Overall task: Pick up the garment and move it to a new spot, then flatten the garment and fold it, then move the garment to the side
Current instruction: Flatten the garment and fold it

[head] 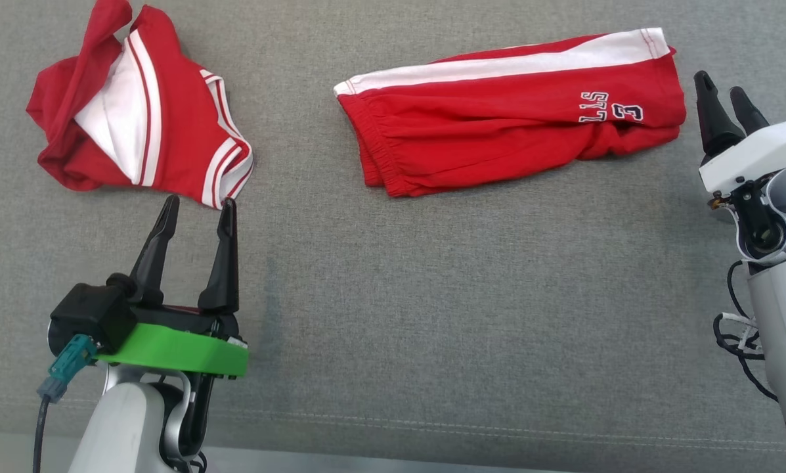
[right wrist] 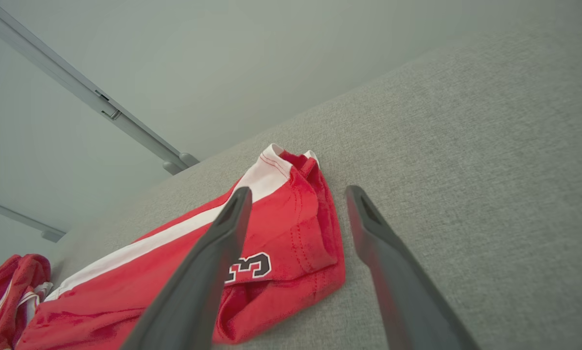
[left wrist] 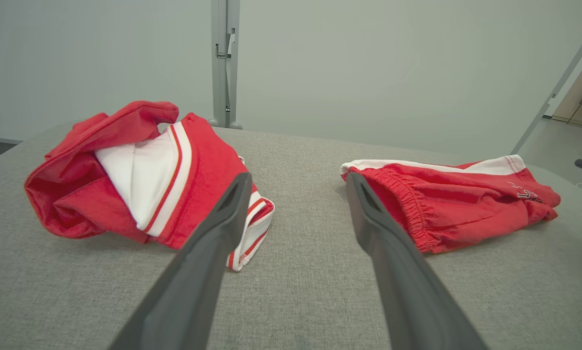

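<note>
Crumpled red garment [head: 140,112] sits at the far left of the grey cloth surface [head: 432,295]: bunched, white lining and striped hem showing, one flap rolled over the top. Left gripper [head: 199,202] is just short of its near striped corner, jaws apart, nothing held. One fingertip looks level with the hem edge, can't tell if it touches. Risk 1: closing here catches only the hem's top layer, so the lift drags the bundle instead of raising it, or the cloth slips out mid-move. Risk 2: it grabs several layers at once, the bundle lands knotted and flattening fails. Risk 3: fingertips dig into the cloth surface on the way down and pinch the cover along with the hem. Centre-right, red shorts [head: 498,131] lie flat and look already folded. A new spot picked too near them lands the garment on top or pulls them out of fold. Far right, right gripper [head: 720,85] is just beside the shorts' leg end, jaws apart, empty. If it sweeps inward to help flatten, it likely snags that leg hem.
</note>
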Controlling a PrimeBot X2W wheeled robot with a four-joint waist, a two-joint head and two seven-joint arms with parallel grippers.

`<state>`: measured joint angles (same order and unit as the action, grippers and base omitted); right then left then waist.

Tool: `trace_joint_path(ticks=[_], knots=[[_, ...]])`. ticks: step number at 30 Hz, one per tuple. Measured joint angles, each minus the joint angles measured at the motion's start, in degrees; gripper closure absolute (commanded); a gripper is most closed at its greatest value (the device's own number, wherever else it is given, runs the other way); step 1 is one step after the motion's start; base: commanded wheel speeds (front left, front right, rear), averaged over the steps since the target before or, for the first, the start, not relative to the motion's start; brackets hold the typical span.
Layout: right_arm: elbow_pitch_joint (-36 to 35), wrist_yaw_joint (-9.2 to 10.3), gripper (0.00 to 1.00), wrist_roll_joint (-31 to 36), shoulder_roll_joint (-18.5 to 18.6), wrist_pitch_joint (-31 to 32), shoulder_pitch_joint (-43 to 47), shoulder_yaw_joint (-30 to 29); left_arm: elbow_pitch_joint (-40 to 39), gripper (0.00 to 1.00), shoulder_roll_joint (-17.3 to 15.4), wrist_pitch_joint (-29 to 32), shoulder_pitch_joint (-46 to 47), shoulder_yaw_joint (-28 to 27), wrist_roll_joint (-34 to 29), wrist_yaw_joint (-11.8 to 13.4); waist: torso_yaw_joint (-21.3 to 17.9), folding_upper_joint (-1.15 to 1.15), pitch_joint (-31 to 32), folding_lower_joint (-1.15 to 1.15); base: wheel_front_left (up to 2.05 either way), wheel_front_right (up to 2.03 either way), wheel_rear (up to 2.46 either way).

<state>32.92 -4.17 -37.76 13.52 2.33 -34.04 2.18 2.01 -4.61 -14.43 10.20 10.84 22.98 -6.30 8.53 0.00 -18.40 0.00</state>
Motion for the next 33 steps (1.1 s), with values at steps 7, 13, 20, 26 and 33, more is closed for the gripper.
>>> trace_joint_path(ticks=[7,13,20,26,33], knots=[[6.0,2.71,0.0,1.0,1.2,4.9,-4.5,1.0,0.4,0.0,0.3,0.0,1.0,-0.3,0.0,-0.3,2.5,0.0,-2.3,0.0,0.0,0.0,0.0],[10.5,5.72,0.0,1.5,1.7,7.9,-7.5,0.5,0.5,0.0,0.6,0.0,1.6,-0.6,0.0,-0.6,4.0,0.0,-3.8,0.0,0.0,0.0,0.0],[14.6,7.83,0.0,1.6,2.1,10.9,-10.6,0.3,0.8,0.0,1.0,0.0,1.8,-1.5,0.0,-0.7,4.8,0.0,-4.6,0.0,0.0,0.0,0.0],[16.4,6.65,0.0,-0.4,1.0,12.9,-12.3,0.1,1.1,0.0,1.5,0.0,2.0,-1.7,0.0,-0.7,4.9,0.0,-4.4,0.0,0.0,0.0,0.0],[18.2,4.65,1.0,-1.2,-1.1,13.6,-12.7,0.5,1.7,0.0,1.5,0.0,2.1,-1.9,-0.1,-0.7,4.6,0.0,-3.1,0.0,0.0,0.0,0.0]])
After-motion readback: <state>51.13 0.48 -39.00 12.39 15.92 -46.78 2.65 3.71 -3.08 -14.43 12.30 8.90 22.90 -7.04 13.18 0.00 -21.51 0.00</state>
